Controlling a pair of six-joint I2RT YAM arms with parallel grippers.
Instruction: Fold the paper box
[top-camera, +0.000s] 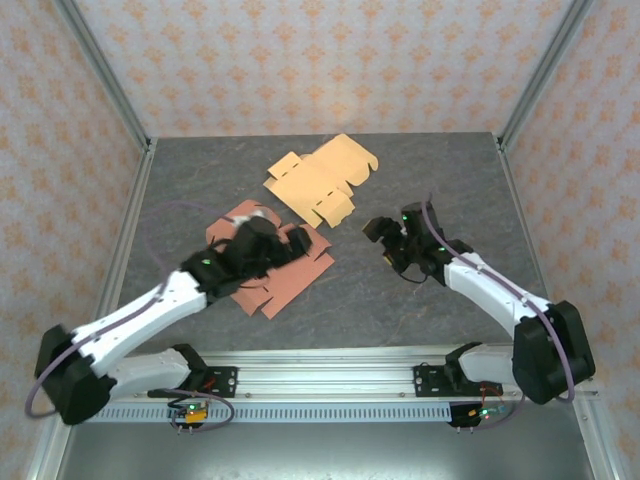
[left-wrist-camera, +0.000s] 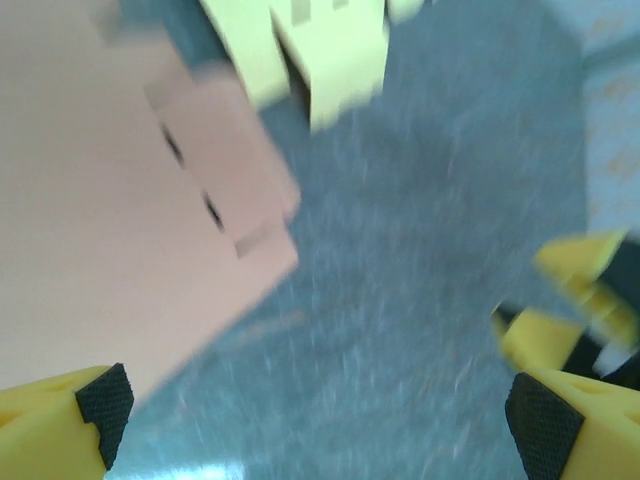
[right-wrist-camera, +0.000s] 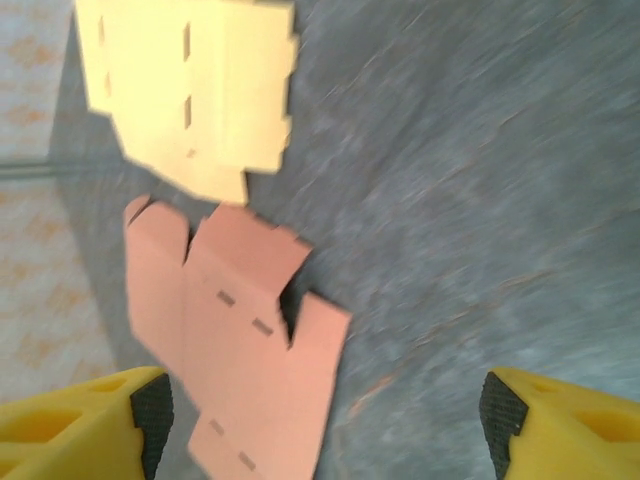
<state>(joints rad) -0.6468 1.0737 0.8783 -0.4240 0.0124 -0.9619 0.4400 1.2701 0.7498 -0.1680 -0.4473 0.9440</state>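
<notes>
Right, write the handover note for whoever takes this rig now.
Left claw: open, empty, over the pink blank.
Right claw: open, empty, over bare table to the right of both blanks.
The pink blank lies flat mid-table, with the yellow blank flat just behind it.
Done: no fold shows on either blank.
Left: all the folding, likely starting with the pink blank.

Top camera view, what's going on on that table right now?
Two robot arms work over paper box blanks. The left hand hangs open over the pink box blank; the right hand is open over the grey table to its right. The pink one and the yellow box blank behind it lie flat, not yet folded.
</notes>
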